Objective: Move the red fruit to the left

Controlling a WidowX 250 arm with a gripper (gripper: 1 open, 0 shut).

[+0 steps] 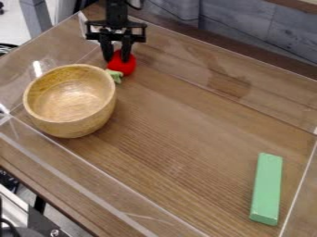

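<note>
The red toy strawberry (120, 65) sits on the wooden table (186, 120), just beyond the wooden bowl (70, 99). The black claw (117, 49) points down directly over it, its 2 fingers slightly spread at the fruit's top; whether they touch it is unclear.

A round, light wooden bowl (70, 99) sits upright on the left side of a brown wood-grain table (186, 130), its hollow showing nothing inside. A flat green rectangular block (266, 188) lies well apart from it, near the table's lower right corner. Low clear plastic walls (74, 190) border the tabletop along its edges.
</note>
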